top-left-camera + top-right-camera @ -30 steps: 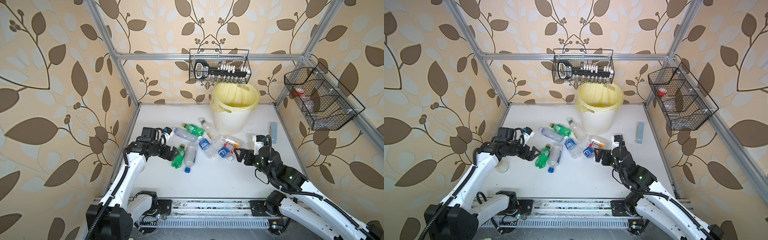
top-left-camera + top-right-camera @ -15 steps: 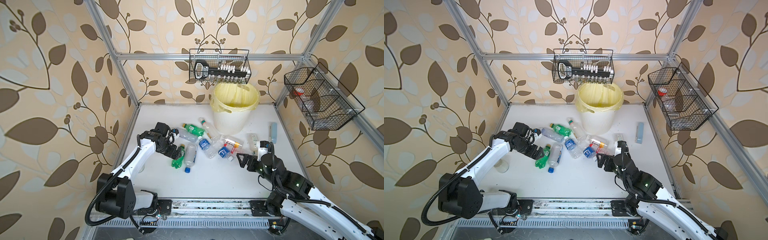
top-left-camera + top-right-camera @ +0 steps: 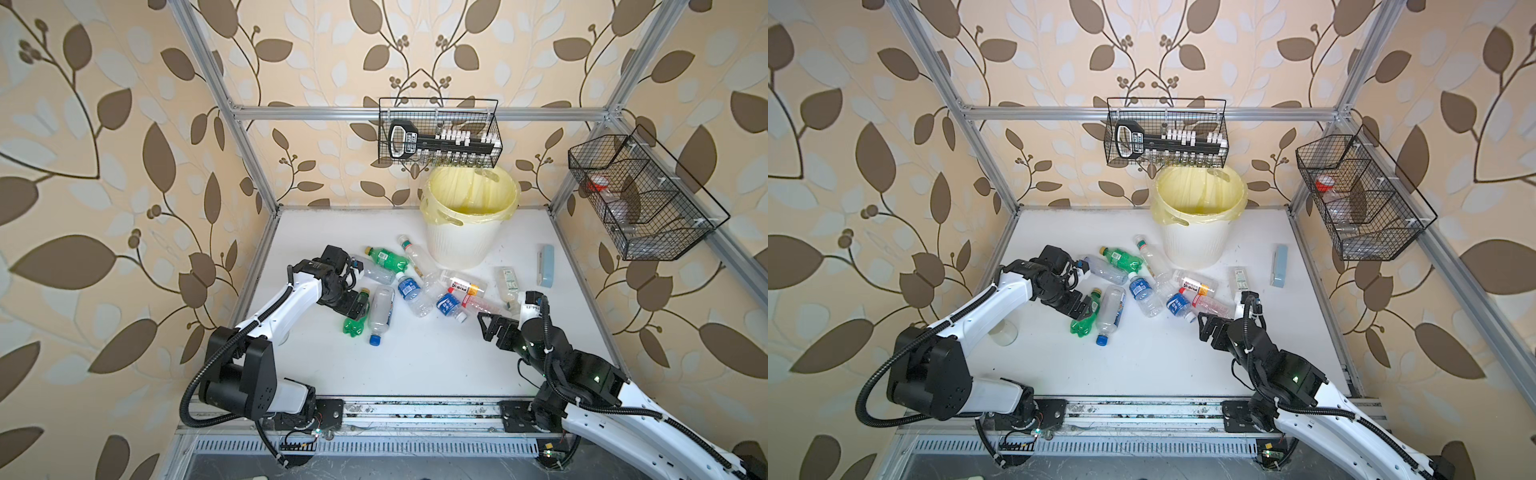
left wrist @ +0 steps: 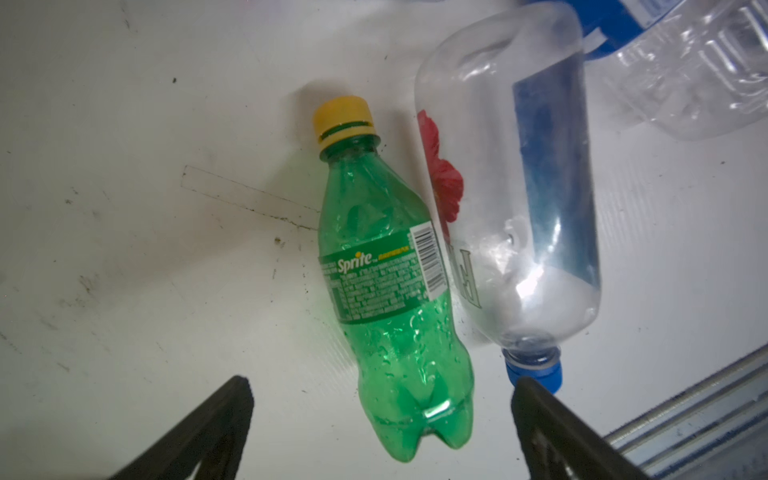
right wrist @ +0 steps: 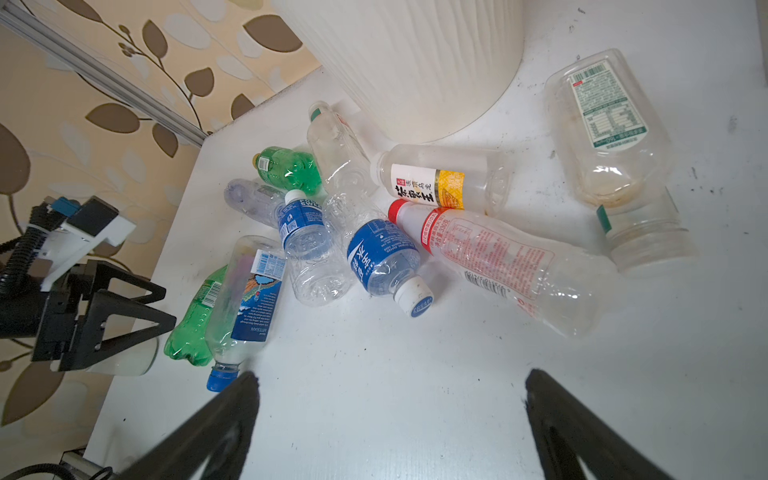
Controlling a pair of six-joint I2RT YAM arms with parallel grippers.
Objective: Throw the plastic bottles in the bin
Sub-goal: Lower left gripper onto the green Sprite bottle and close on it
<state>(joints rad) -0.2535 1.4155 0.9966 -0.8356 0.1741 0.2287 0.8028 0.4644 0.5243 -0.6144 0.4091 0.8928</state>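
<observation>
Several plastic bottles lie in a loose pile in front of the bin [image 3: 461,245] [image 3: 1192,245], a cream ribbed bucket with a yellow bag. My left gripper [image 3: 353,303] [image 3: 1077,305] [image 4: 382,382] is open over a green Sprite bottle [image 4: 386,291] [image 3: 355,318]. The bottle's base lies between the fingers, and neither finger touches it. A clear blue-capped bottle [image 4: 519,208] [image 3: 381,309] lies against it. My right gripper [image 3: 494,328] [image 3: 1210,328] [image 5: 390,376] is open over bare table. It sits just short of a blue-labelled bottle [image 5: 382,257] and a red-labelled bottle [image 5: 507,257].
A flat pale-blue case [image 3: 545,266] lies at the right. Black wire baskets hang on the back wall [image 3: 440,133] and on the right wall [image 3: 640,195]. A clear cup [image 3: 1003,332] stands under the left arm. Two wide clear bottles [image 5: 602,124] lie beside the bin.
The left gripper has moved right from the table's left side and now straddles the green bottle. The right gripper has drawn back slightly from the pile toward the front.
</observation>
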